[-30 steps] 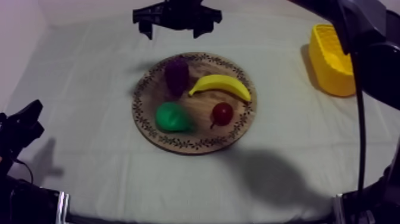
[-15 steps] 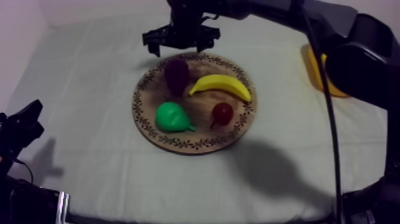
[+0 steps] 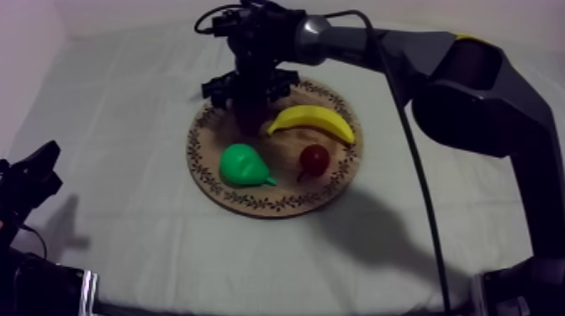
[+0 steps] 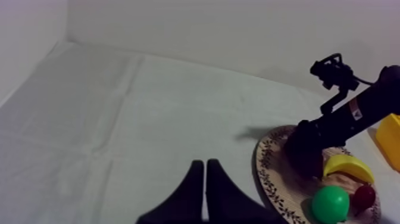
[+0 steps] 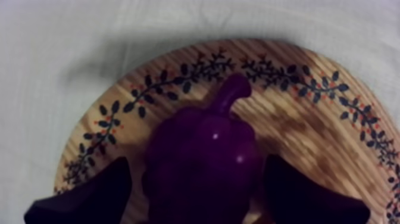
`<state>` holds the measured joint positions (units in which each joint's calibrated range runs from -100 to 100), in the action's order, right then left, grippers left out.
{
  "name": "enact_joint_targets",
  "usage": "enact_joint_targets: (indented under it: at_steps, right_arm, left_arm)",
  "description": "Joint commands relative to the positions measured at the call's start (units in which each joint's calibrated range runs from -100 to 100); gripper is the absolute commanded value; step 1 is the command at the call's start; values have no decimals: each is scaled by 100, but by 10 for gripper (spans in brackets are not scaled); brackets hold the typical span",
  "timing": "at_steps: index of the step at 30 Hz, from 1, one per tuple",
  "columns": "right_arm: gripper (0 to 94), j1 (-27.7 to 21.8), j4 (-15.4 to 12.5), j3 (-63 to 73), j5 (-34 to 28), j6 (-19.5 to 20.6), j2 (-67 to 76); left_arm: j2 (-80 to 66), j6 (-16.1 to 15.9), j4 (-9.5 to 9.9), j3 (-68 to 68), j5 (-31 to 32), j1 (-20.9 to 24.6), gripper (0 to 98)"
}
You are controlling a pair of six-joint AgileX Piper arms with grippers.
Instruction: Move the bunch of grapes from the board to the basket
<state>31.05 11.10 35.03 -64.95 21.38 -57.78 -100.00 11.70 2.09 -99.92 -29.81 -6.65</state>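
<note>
Two black fingers (image 5: 89, 199) of my right gripper (image 5: 196, 164) stood apart, one at each side of the bunch of grapes (image 5: 205, 140), close to it but not pressed on it, holding nothing. The grapes lay on the wooden board (image 5: 196, 67) near its rim, stem pointing towards that rim. Beside them on the board lay a banana (image 3: 311, 120), a pear (image 3: 244, 165) and a small red fruit (image 3: 314, 160). The yellow basket (image 4: 390, 140) stood beyond the board. My left gripper (image 4: 205, 179) hung over the cloth (image 4: 119, 119), fingers together in a narrow wedge, empty.
</note>
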Motion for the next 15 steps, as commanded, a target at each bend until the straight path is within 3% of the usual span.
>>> enact_joint_targets:
  at_steps: [1, 9, 15]
  right_arm:
    - [569, -19, -15, 31, 48, 5, -56]
    - [351, -74, -31, 113, 149, -1, -133]
    - [305, -74, 21, -274, 178, -2, 265]
  left_arm:
    - [0, 0, -2, 3, -1, 3, 1]
    - [0, 0, -2, 3, -1, 3, 1]
    - [0, 0, -2, 3, -1, 3, 1]
